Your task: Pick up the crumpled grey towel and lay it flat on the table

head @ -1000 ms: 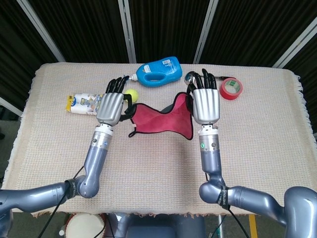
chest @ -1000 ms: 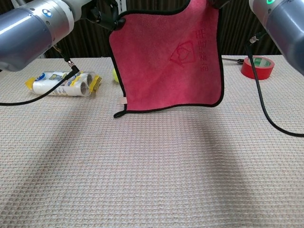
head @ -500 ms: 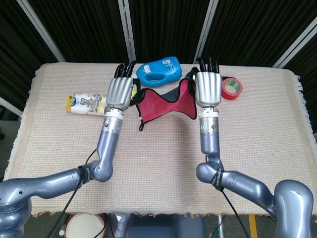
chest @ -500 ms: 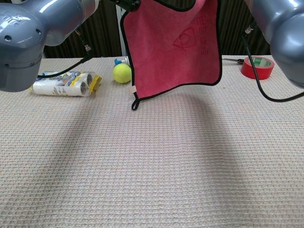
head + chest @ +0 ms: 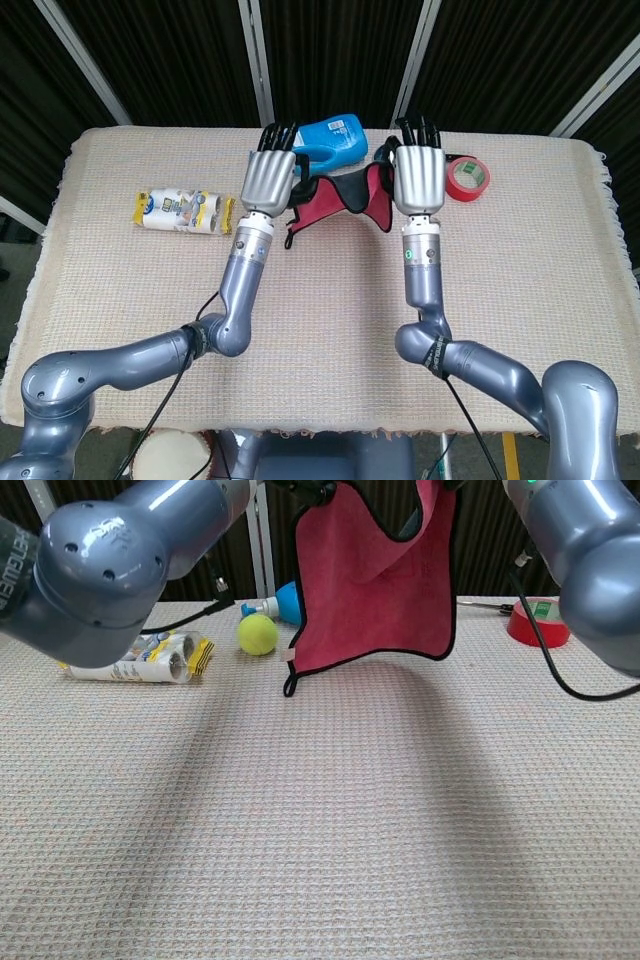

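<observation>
The towel is red on one side and dark grey on the other, with a black hem. It hangs in the air between my two hands above the far middle of the table. My left hand grips its upper left corner and my right hand grips its upper right corner. In the chest view the towel droops with a slack fold at the top, and its lower edge hangs clear above the table. The fingertips of both hands are cut off at the top of that view.
A blue bottle lies at the far edge behind the towel. A yellow ball sits left of the towel, and a white-and-yellow packet lies further left. A red tape roll sits at the far right.
Both hands have moved away from me with the towel. My left hand has moved right towards the right hand, so the towel sags.
</observation>
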